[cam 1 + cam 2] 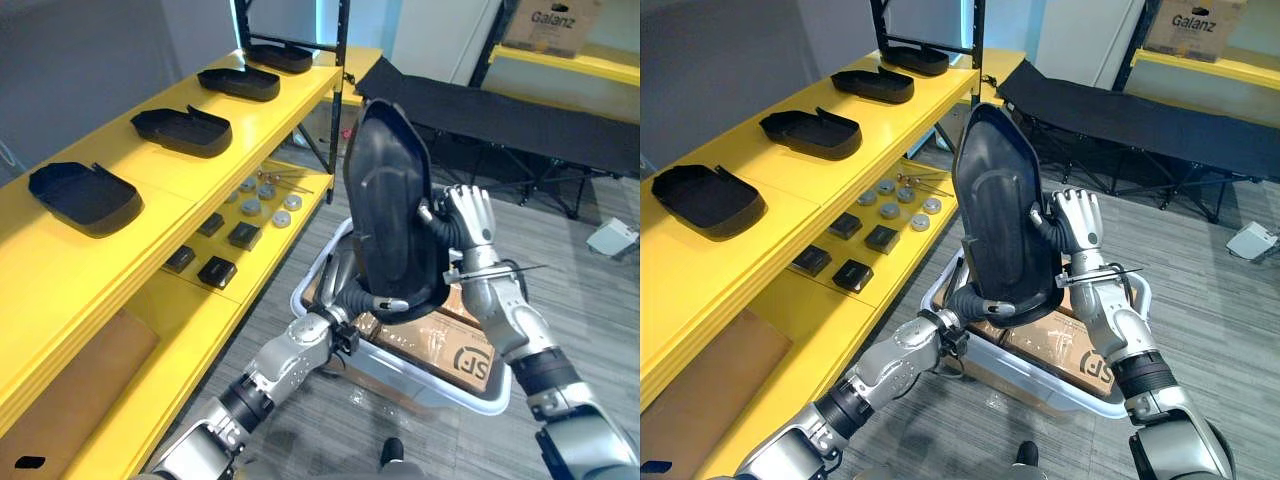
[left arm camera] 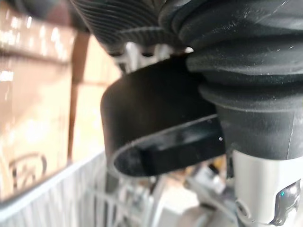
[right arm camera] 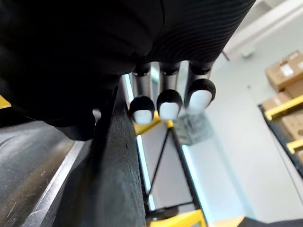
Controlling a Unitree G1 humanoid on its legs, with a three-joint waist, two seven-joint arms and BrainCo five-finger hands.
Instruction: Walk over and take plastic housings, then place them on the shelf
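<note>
A black plastic housing (image 1: 390, 200) is held upright above the white bin (image 1: 470, 402), its lower rim resting against the open fingers of the left hand (image 1: 970, 298) and its side edge pinched between thumb and fingers of the right hand (image 1: 470, 215). The taking step is still under way and the carry to the yellow shelf (image 1: 250, 120) is yet to come. Next, the housing must be turned flat and set in a free gap beside the other housings (image 1: 85, 195) lying there.
</note>
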